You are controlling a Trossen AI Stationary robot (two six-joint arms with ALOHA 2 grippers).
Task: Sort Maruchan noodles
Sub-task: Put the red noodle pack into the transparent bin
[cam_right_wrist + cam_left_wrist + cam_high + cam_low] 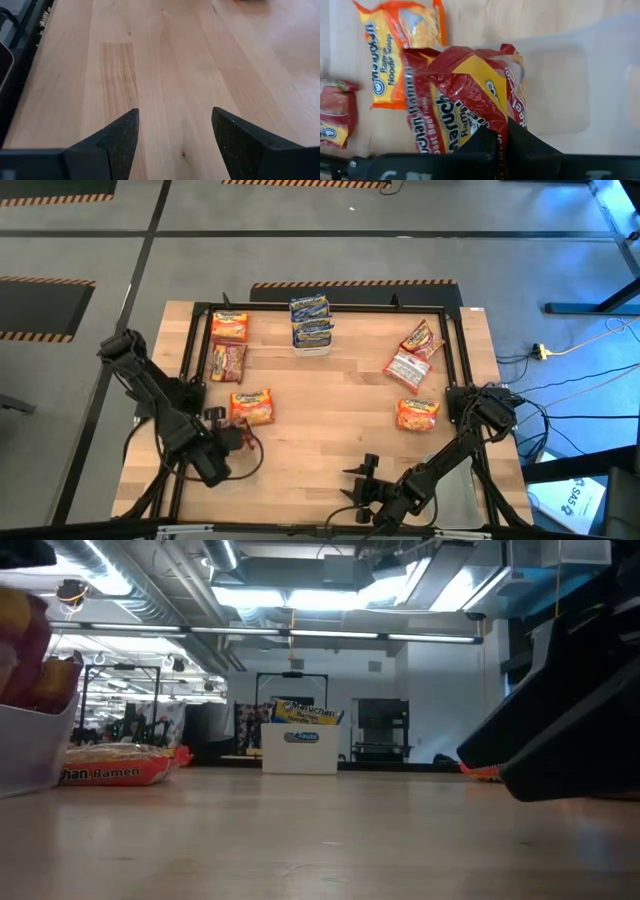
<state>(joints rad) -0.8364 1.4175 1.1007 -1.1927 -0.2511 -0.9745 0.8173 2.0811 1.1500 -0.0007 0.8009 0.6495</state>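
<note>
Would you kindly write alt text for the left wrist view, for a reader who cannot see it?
The left tool is shut on a crumpled red Maruchan packet, held above a clear plastic tub on the wooden table. An orange packet lies flat beyond it, and another red packet shows at the picture's edge.

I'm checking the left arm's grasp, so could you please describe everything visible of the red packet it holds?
The red Maruchan ramen packet is crinkled glossy plastic with a yellow panel and white lettering. The shut left pincer pinches one edge, so it hangs creased above a clear plastic tub. An orange packet lies flat on the wooden table nearby.
</note>
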